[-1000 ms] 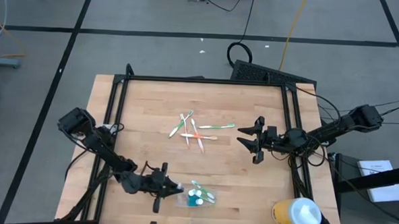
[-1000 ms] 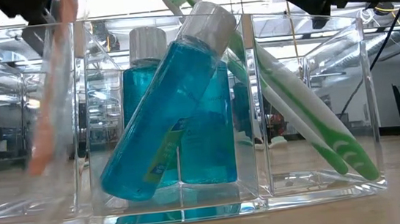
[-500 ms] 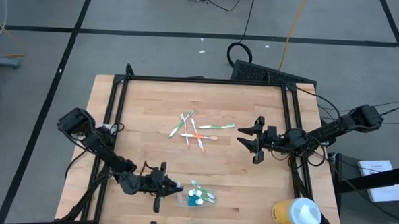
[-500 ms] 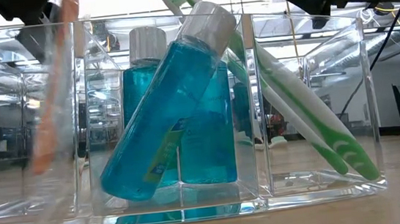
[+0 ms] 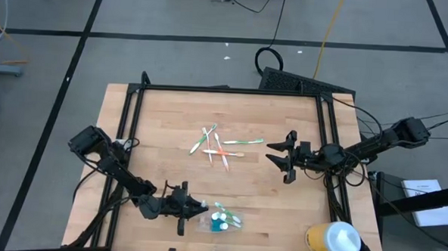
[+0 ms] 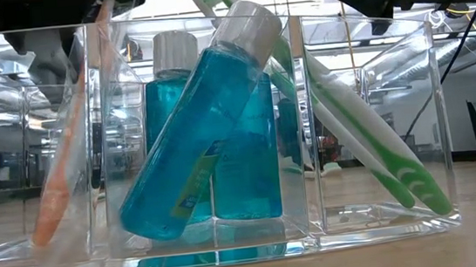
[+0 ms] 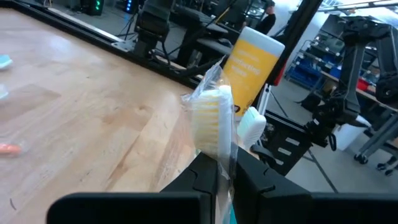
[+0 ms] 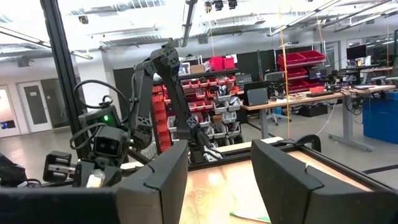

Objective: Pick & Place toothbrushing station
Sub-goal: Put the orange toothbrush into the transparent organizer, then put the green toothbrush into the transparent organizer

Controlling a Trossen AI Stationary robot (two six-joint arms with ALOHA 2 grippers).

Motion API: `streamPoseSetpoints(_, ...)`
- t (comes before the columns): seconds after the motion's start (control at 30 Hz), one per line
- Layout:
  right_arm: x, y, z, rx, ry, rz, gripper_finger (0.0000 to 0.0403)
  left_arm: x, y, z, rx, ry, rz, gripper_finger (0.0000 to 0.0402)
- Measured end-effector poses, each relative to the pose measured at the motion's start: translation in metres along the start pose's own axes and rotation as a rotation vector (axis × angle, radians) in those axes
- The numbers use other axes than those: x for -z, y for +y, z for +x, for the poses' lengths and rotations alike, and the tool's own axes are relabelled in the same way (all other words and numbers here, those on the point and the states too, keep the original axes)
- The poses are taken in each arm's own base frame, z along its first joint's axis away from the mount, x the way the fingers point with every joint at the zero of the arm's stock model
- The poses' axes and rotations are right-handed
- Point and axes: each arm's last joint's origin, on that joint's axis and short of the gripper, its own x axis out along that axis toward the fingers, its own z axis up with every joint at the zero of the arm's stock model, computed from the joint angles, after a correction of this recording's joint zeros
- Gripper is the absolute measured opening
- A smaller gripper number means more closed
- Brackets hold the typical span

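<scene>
Two dark, jointed arms trail black cables, each ending in a two-fingered pincer (matte black, blocky fingers).

The toothbrushing station [image 5: 218, 221] is a clear, colourless plastic holder with compartments, standing upright on the counter [image 5: 163, 130] at lower centre of the high view, filling the low view [image 6: 221, 135].

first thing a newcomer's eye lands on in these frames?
Probably the low view: the clear toothbrushing station fills it, with blue bottles leaning in the middle compartment and a green-white toothbrush slanting in the one beside. On the table, it sits at the near edge, where the left pincer grips a toothbrush by its head. Loose toothbrushes lie mid-table; the right pincer hangs open beside them.
</scene>
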Motion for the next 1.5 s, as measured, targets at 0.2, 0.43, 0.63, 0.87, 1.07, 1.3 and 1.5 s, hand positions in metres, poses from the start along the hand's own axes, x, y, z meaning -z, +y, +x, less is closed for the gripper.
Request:
streamPoseSetpoints(0.2, 0.0, 0.0, 0.0, 0.0, 0.001, 0.0, 0.0166, 0.002, 0.001, 0.0, -0.001, 0.019, 0.017, 0.0045)
streamPoseSetpoints(0.43, 0.0, 0.0, 0.0, 0.0, 0.002, -0.001, 0.0166, 0.002, 0.001, 0.0, -0.022, 0.0, 0.02, 0.013)
streamPoseSetpoints(0.63, 0.001, 0.0, 0.0, 0.001, 0.009, -0.004, 0.0166, 0.0, 0.0, 0.0, -0.014, -0.014, 0.05, 0.0214)
streamPoseSetpoints(0.87, 0.002, 0.0, 0.0, 0.001, 0.018, -0.008, 0.0167, -0.017, -0.007, -0.003, 0.027, -0.121, 0.164, 0.0267)
streamPoseSetpoints(1.07, 0.003, 0.0, 0.0, 0.003, 0.031, -0.014, 0.0167, -0.051, -0.013, -0.012, 0.008, -0.19, 0.2, 0.0275)
streamPoseSetpoints(1.3, 0.007, -0.001, 0.0, 0.006, 0.066, -0.029, 0.0167, -0.093, 0.009, -0.03, -0.173, -0.062, 0.256, 0.0275)
streamPoseSetpoints(1.5, 0.01, -0.003, 0.0, 0.019, 0.096, -0.039, 0.0167, -0.115, 0.05, -0.039, -0.341, 0.09, 0.251, 0.0276)
